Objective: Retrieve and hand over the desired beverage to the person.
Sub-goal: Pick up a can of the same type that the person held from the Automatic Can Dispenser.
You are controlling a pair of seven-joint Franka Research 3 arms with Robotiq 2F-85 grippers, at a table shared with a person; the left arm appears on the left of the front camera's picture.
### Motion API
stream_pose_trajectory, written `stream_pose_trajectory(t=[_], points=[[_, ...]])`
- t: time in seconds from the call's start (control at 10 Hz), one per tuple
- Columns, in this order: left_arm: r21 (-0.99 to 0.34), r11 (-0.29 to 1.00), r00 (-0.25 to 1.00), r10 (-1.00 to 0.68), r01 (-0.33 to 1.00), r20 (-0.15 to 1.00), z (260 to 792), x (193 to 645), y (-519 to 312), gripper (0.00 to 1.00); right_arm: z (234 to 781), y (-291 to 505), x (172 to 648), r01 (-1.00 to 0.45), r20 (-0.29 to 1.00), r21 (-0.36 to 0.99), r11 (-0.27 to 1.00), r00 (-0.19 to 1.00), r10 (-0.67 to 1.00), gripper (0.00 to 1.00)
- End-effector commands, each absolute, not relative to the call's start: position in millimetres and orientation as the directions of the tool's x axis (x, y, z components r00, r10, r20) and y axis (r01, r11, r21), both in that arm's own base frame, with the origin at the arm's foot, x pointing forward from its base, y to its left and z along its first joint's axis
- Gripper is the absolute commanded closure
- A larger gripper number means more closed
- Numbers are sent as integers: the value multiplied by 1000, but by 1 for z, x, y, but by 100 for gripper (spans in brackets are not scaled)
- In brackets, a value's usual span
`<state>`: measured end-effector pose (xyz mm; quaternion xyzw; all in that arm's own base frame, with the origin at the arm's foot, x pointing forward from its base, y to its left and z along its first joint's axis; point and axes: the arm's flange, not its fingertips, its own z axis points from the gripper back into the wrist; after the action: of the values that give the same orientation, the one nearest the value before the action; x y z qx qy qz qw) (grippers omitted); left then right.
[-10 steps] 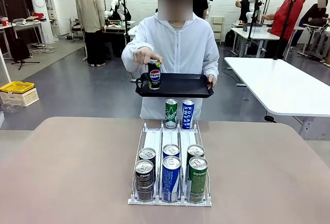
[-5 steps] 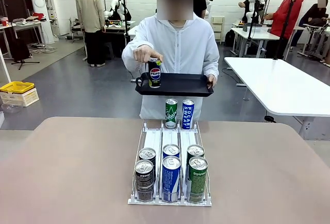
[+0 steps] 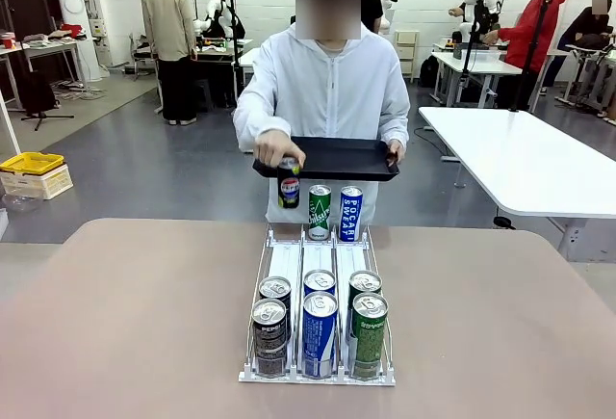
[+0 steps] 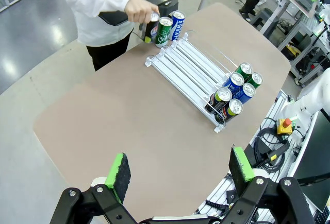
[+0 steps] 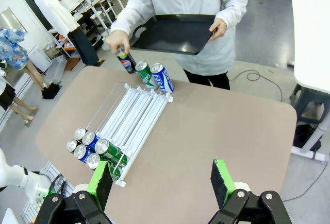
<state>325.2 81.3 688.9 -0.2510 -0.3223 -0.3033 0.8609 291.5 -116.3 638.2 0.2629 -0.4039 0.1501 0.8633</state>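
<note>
The Pepsi can (image 3: 289,188) is in the person's (image 3: 327,82) hand (image 3: 279,147), gripped from the top at the far end of the table (image 3: 144,323). It hangs tilted just beside a green can (image 3: 320,212), its bottom a little higher than that can's, and I cannot tell whether it touches anything underneath. Next to the green can stands a blue and white can (image 3: 350,213), so the three make a short row at the far end of a white rack (image 3: 285,260).

The person, in a white hooded jacket, stands at the far edge facing across the table. The other hand (image 3: 394,152) holds one end of a black tray (image 3: 332,159) level at waist height, with the can just below its front edge.

The rack lies lengthways in the middle of the table, with three lanes running from the person towards the robot's side. At its near end each lane carries two cans, one behind the other: dark cans (image 3: 269,327) in the left lane, blue cans (image 3: 320,327) in the middle and green-labelled cans (image 3: 368,327) in the right.

The left gripper (image 4: 179,166) hangs high over the near side of the table, well away from the rack, its green pads wide apart with nothing between them. The right gripper (image 5: 161,182) does the same on its side, jaws spread and empty.
</note>
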Motion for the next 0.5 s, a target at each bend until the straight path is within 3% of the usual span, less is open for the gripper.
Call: stream_pose_trajectory(t=[0.0, 0.4], points=[[-228, 683, 598, -370, 694, 711, 690, 326, 83, 0, 639, -115, 292, -483, 778, 344, 805, 626, 43, 0], [-228, 683, 598, -370, 694, 711, 690, 326, 83, 0, 639, -115, 292, -483, 778, 344, 805, 626, 43, 0]])
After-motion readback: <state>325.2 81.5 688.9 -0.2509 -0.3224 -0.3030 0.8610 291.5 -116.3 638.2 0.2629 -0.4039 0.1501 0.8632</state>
